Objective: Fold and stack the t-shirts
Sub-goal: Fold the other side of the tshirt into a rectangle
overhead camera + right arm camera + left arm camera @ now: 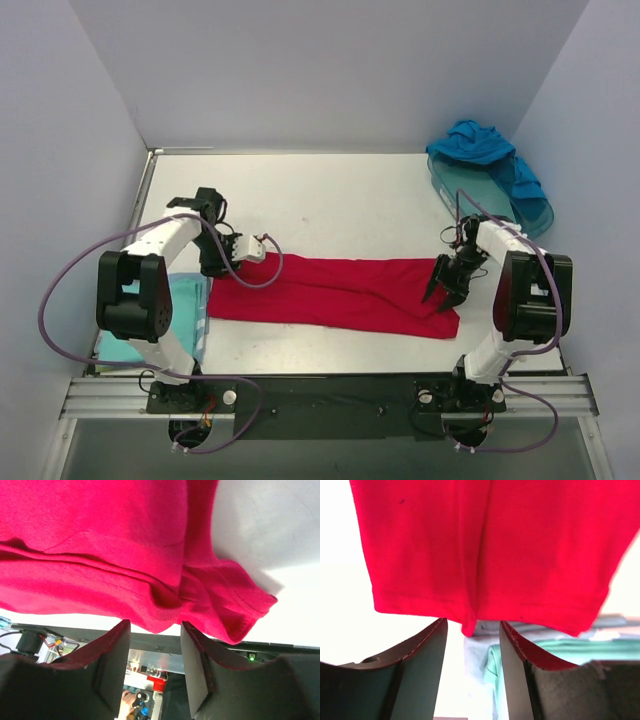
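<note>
Red cloth met both claws: the left gripper (pixel 472 621) and right gripper (pixel 155 622) each had fingers apart at opposite ends of the red t-shirt (pixel 330 290), a band lying across the table (pixel 330 200) from 9 to 3 o'clock; a blue t-shirt (pixel 475 143) sat heaped on the teal tray (pixel 540 215) at 1 o'clock, a pale aqua t-shirt (pixel 185 300) at 8 o'clock

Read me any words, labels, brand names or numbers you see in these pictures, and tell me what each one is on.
None: no text, label, brand or number is readable in any view.
The red t-shirt, the blue t-shirt and the teal tray all look plain.
</note>
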